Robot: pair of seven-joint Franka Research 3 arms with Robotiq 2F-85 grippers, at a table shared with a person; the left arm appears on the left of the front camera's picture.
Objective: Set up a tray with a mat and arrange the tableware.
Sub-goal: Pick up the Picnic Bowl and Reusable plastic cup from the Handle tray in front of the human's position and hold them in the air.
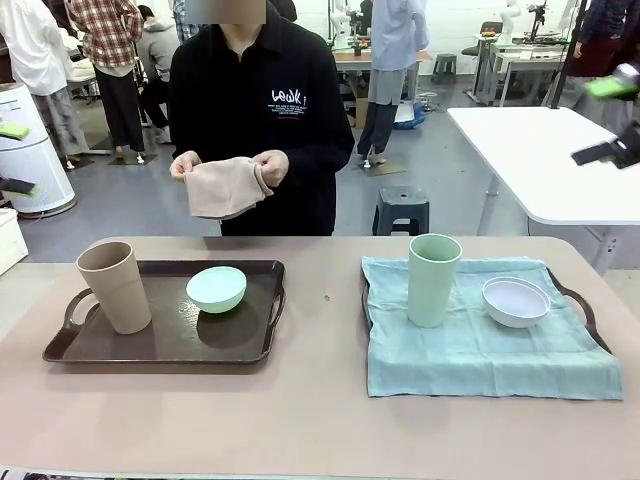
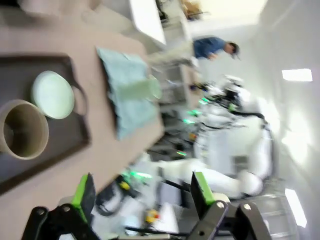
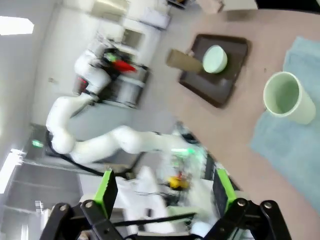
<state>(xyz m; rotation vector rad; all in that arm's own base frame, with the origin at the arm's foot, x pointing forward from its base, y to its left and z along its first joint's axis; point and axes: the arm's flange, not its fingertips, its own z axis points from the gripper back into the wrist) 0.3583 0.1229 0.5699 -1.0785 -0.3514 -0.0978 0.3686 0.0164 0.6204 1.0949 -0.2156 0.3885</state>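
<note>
A dark brown tray (image 1: 160, 345) at the left holds a tan cup (image 1: 115, 286) and a mint green bowl (image 1: 216, 288); it has no mat. The right tray (image 1: 585, 310) is covered by a teal mat (image 1: 480, 350), on which stand a pale green cup (image 1: 433, 280) and a white bowl (image 1: 515, 301). The person holds a folded beige cloth (image 1: 222, 187) in both hands. My left gripper (image 2: 142, 190) is open and empty, raised at the left edge (image 1: 20, 158). My right gripper (image 3: 165, 190) is open and empty, high at the right edge (image 1: 590, 122).
From above, the left wrist view shows the tan cup (image 2: 22, 129), mint bowl (image 2: 52, 94) and teal mat (image 2: 127, 85). The right wrist view shows the pale green cup (image 3: 285, 97) and brown tray (image 3: 220, 85). A white table (image 1: 550, 160) and a black stool (image 1: 400, 210) stand behind.
</note>
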